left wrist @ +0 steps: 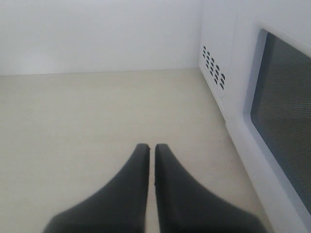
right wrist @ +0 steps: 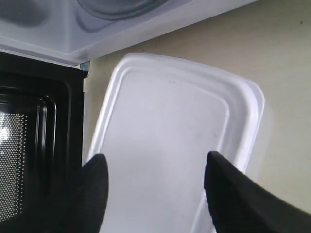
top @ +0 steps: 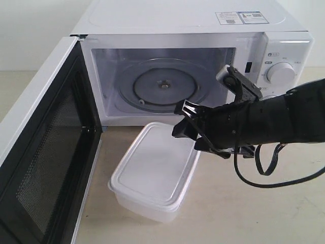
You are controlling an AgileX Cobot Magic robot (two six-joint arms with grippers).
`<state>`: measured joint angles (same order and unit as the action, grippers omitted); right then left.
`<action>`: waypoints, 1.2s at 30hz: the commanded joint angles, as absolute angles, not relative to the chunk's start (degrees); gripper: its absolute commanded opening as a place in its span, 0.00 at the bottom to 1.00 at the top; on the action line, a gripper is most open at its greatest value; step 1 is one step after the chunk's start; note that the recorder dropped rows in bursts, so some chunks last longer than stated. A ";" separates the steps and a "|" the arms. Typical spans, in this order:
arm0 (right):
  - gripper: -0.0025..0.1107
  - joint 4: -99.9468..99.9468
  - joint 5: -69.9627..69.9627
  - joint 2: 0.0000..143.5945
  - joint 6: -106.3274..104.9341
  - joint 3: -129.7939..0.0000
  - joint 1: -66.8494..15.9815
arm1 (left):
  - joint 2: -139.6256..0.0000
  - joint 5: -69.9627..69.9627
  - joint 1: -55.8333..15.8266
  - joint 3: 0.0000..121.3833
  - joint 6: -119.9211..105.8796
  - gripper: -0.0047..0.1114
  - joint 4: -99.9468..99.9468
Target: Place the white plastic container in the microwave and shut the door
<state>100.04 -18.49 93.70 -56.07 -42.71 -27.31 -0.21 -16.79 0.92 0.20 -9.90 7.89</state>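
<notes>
The white plastic container (top: 152,173) stands lidded on the table just in front of the microwave (top: 188,20), whose cavity shows the bare glass turntable (top: 162,84). The door (top: 45,152) is swung wide open to the left. My right gripper (top: 181,122) hovers open over the container's far end. In the right wrist view its fingers straddle the lid (right wrist: 165,141) with a wide gap, right gripper (right wrist: 155,159); whether they touch it I cannot tell. My left gripper (left wrist: 151,146) is shut on nothing over bare table, out of the exterior view.
The open door's dark mesh window (left wrist: 284,111) and a white wall with vent holes (left wrist: 214,68) stand beside the left gripper. The door's black inner frame (right wrist: 29,136) lies close to the container. Knobs (top: 281,72) sit behind the right arm; a black cable (top: 264,178) hangs below it.
</notes>
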 commanded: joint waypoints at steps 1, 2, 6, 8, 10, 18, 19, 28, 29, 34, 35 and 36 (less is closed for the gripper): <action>0.49 98.34 -20.50 93.49 -55.07 -41.92 -26.95 | 0.00 -16.93 1.02 0.00 -9.66 0.08 7.73; 0.49 97.69 -20.74 93.08 -53.81 -41.52 -26.95 | 0.00 -16.93 1.02 0.00 -9.66 0.08 7.73; 0.49 94.95 -21.08 89.03 -52.47 -39.15 -26.95 | 0.00 -16.93 1.02 0.00 -9.66 0.08 7.73; 0.49 92.76 -21.08 86.02 -52.59 -38.51 -26.95 | 0.00 -16.93 1.02 0.00 -9.66 0.08 7.73; 0.49 88.27 -21.08 83.01 -52.59 -38.37 -26.95 | 0.00 -16.93 1.02 0.00 -9.66 0.08 7.73; 0.49 73.99 -22.54 72.64 -43.80 -38.33 -26.95 | 0.00 -16.93 1.02 0.00 -9.66 0.08 7.73; 0.49 73.99 -22.66 72.02 -43.80 -38.33 -26.95 | 0.00 -16.93 1.02 0.00 -9.66 0.08 7.73; 0.49 74.39 -7.12 70.23 -38.19 -31.46 -36.79 | 0.00 -16.93 1.02 0.00 -9.66 0.08 7.73; 0.49 74.39 1.18 69.77 -34.95 -29.59 -41.07 | 0.00 -16.93 1.02 0.00 -9.66 0.08 7.73; 0.49 66.20 14.09 69.22 -15.17 -27.52 -54.79 | 0.00 -16.93 1.02 0.00 -9.66 0.08 7.73; 0.49 61.45 14.87 69.22 -8.59 -26.92 -55.60 | 0.00 -16.93 1.02 0.00 -9.66 0.08 7.73; 0.49 51.45 17.54 69.22 7.66 -24.67 -56.43 | 0.00 -16.93 1.02 0.00 -9.66 0.08 7.73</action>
